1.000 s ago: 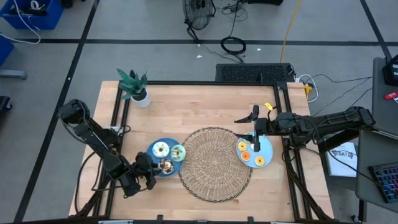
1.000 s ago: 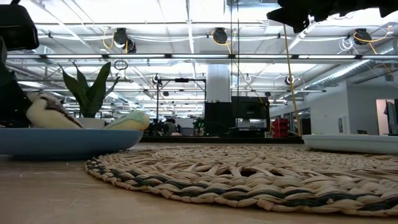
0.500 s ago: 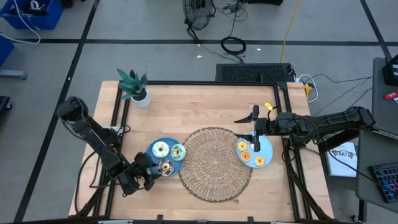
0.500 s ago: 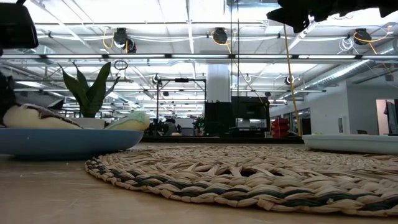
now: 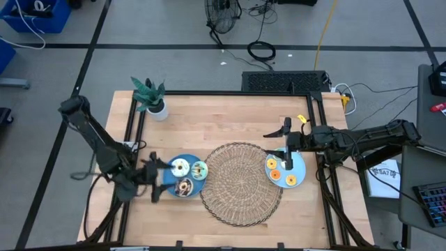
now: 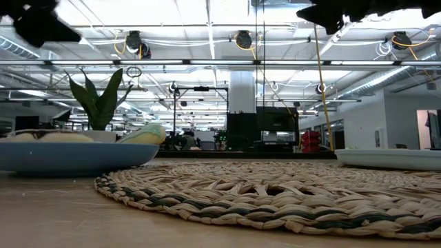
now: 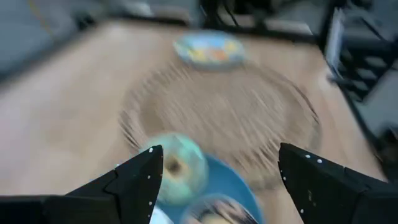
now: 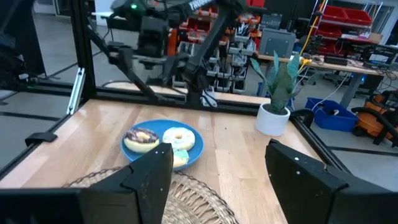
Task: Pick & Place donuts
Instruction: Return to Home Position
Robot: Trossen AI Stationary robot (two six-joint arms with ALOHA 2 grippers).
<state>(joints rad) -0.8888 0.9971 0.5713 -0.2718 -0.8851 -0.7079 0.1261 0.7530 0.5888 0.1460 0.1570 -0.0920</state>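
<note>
Left gripper (image 5: 156,179) hovers over the left rim of the left blue plate (image 5: 198,185), fingers spread wide with nothing between them. Right gripper (image 5: 279,148) hangs above the far rim of the right blue plate (image 5: 298,163), also wide and empty. The left plate sits between the worktop's (image 5: 209,118) left edge and the wicker mat (image 5: 240,183), just beside the mat's rim. It carries the white-iced donut (image 5: 180,166), the green donut (image 5: 199,169) and the chocolate donut (image 5: 185,186), packed close together. The right plate, between the mat and the right edge, holds smaller rings, among them a small orange donut (image 5: 272,164) and a small yellow donut (image 5: 290,180). No donut shows on the mat or on bare wood, so placing looks finished.

Handling, as a judgement: these toy rings are probably light and fairly stiff, and the glossy icing may be slippery. The best hold would be across the band, one finger through the hole, or else across the full width. On the left plate there is little finger room between neighbours.

Clearance: dark frame rails run along the left and right edges. A potted plant (image 5: 150,97) stands in the far left corner. Elsewhere the far half of the worktop and the space above the mat are open for lifting away.
</note>
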